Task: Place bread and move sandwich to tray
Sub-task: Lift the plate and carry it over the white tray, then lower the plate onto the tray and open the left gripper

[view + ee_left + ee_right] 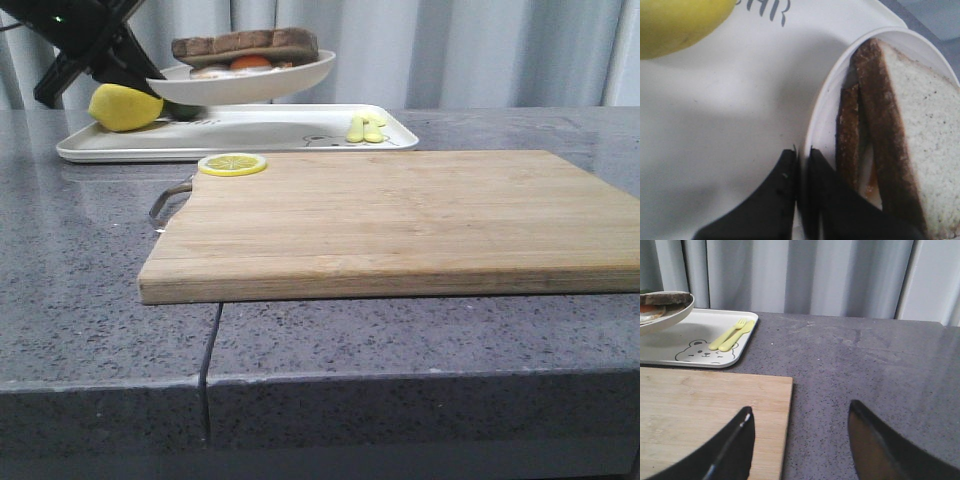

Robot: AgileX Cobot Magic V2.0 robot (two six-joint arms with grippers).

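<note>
Sandwich (245,50) rides on a white plate (250,85) in the frame's upper left, lifted above the tray (290,135). The left gripper (801,165) is clenched on the plate's rim; the right gripper (800,432) is released, holding nothing, over the desk (865,360).

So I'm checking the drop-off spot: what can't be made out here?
- Tray under the plate: partly hidden by the plate, front view.
- Egg: only the yolk and some white show, bread covers the rest.
- Lemon: cut off by the edge, left wrist view.
- Right hand: fingers cut off, right wrist view.
</note>
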